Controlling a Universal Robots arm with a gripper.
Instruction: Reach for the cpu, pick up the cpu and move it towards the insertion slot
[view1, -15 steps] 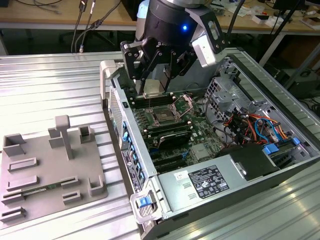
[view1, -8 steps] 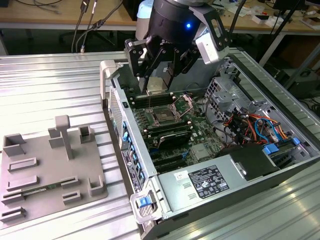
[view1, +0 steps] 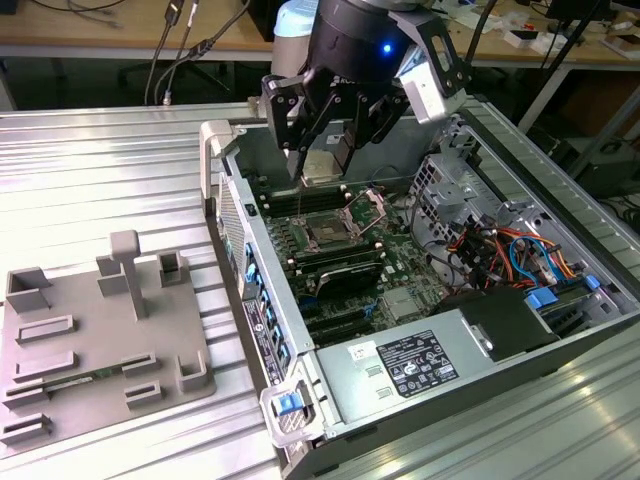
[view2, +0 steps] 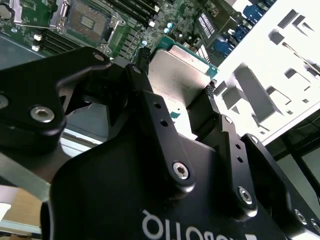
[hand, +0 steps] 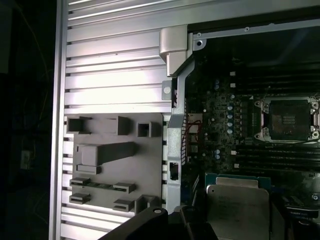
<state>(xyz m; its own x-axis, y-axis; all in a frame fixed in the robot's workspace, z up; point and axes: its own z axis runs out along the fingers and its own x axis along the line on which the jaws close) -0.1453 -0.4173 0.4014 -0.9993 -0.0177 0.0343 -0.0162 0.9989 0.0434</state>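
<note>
Cpu (view2: 182, 75) pinched between the two black fingers (view2: 150, 107) of the hand (view1: 322, 152), silvery top showing in both wrist views, held flat and clear of the board. Carried above the open computer case (view1: 232, 215), with the hand hanging over the memory slots (view1: 335, 262) at the far side of the motherboard. Seen in the exterior view as a pale square (view1: 321, 168) gripped at two opposite edges.

Insertion slot (view1: 328, 232) lay below the hand and a little toward the camera in the exterior view, near but not yet directly under the chip; retention frame appeared open, dark socket face exposed. Same socket seen ahead of the held chip in the second wrist view (view2: 90, 22) and the first wrist view (hand: 286, 119).

Grey tray (view1: 100, 340) stood on the ribbed metal table (view1: 100, 170), well apart from the hand, outside the case.

Judged as the carrying step: reach and pick-up done, transfer toward the socket under way and close to finished. Called for a short sideways shift to centre the chip over the socket, keeping it level and its edges square to the frame, with care around the raised lever.
</note>
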